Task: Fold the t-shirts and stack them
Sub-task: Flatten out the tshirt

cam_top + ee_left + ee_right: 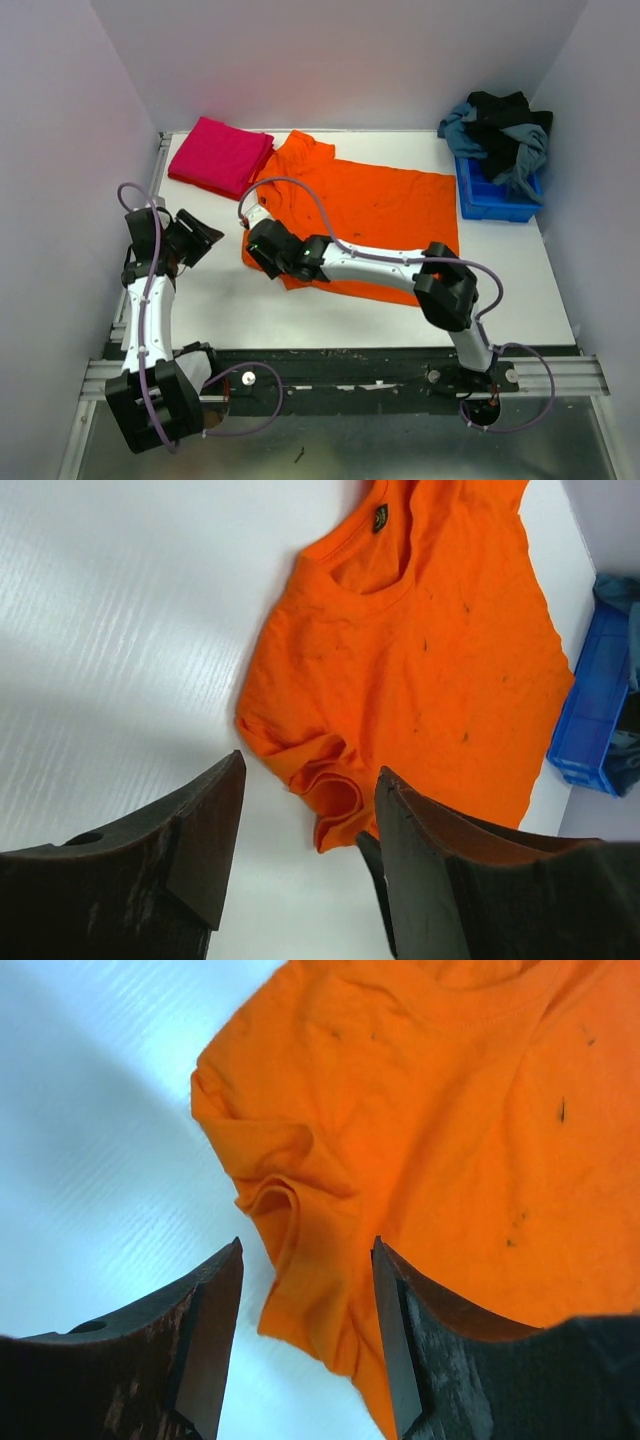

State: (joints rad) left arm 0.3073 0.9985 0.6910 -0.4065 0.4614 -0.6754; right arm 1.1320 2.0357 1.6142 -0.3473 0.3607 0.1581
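The bright orange t-shirt [375,210] lies spread flat on the white table, collar toward the back left. The magenta-pink t-shirt [220,155] lies folded to a rectangle at the back left, touching the orange collar. My right gripper [262,246] is open, low over the orange shirt's rumpled near-left sleeve [300,1230], which lies on the table below its jaws [307,1260]. My left gripper [203,238] is open and empty over bare table just left of that sleeve [335,785]; the wrist view [310,775] shows its jaws wide apart.
A blue bin [497,192] at the back right holds a heap of dark and grey-blue clothes [505,135]; it also shows in the left wrist view [588,720]. White walls enclose the table on three sides.
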